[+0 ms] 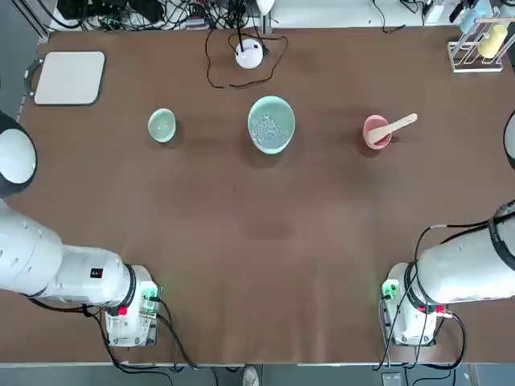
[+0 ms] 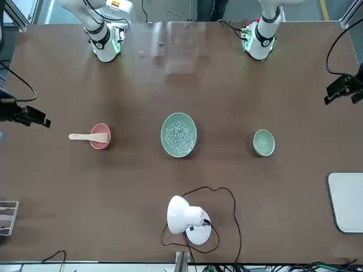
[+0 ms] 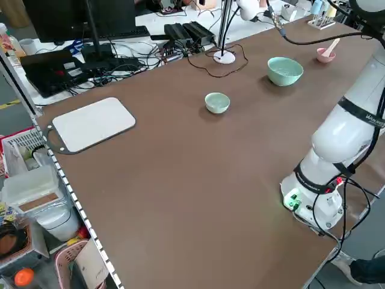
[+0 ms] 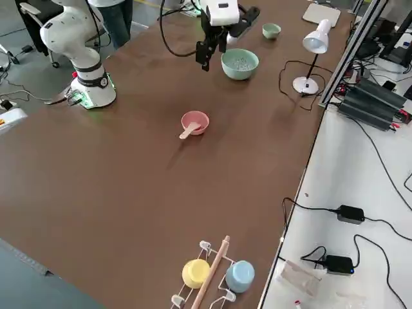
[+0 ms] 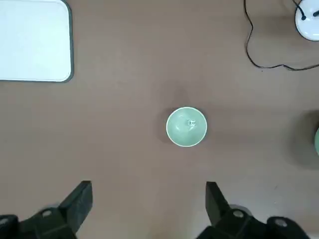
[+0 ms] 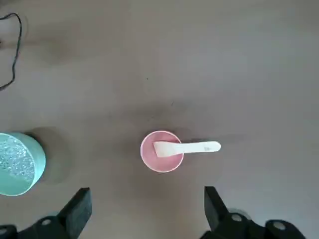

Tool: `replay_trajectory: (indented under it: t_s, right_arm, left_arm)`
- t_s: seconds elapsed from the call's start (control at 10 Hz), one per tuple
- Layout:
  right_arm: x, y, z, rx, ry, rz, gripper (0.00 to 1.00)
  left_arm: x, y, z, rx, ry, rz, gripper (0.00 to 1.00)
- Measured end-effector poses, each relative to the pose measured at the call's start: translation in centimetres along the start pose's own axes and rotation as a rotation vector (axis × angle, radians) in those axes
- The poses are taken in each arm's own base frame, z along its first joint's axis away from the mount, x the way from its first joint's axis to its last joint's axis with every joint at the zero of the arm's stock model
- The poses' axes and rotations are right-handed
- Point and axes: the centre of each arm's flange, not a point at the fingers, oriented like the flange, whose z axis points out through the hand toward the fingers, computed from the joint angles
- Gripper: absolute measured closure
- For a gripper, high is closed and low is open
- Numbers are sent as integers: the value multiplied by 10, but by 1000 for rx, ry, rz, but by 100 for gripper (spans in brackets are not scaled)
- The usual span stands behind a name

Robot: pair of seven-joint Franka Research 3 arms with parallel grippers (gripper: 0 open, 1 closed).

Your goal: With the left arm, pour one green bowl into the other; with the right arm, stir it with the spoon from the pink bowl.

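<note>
Partly, the large green bowl (image 5: 317,141) is cut off; left pincer (image 5: 149,194) and right pincer (image 6: 148,198) gape wide, empty.

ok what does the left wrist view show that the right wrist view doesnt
Only the left wrist view: the small green bowl, the white board and the lamp's base.

Only the right wrist view: the pink bowl and the spoon resting in it.

Both: the large green bowl, just its edge in the left wrist view, and a dark cable.
</note>
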Motion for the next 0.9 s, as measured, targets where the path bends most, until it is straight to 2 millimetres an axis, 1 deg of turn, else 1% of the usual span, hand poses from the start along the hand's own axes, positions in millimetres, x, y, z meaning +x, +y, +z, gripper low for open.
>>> replay_trajectory:
  t_s: [0.1,0.3,0.4,0.5,0.6,0.8,0.9]
  right_arm:
    - [-6,-6,-17,-6,-9,-7,0]
    - [-19,-11,-46,-57,-11,-12,0]
    - [-25,-17,-56,-113,7,-26,0]
    - [-31,-28,-63,-152,27,-40,0]
    - [-38,-35,-71,-161,43,-46,0]
    - [-52,-35,-88,-158,65,-47,0]
    - [-58,-34,-89,-156,62,-47,0]
  left_arm:
    - [0,0,0,0,0,0,0]
    - [0,0,0,0,1,0,0]
    - [0,0,0,0,1,0,0]
    - [0,-1,0,0,1,-1,0]
    - [0,-1,0,0,1,-1,0]
    - [0,0,0,0,1,1,0]
    - [0,0,0,0,1,1,0]
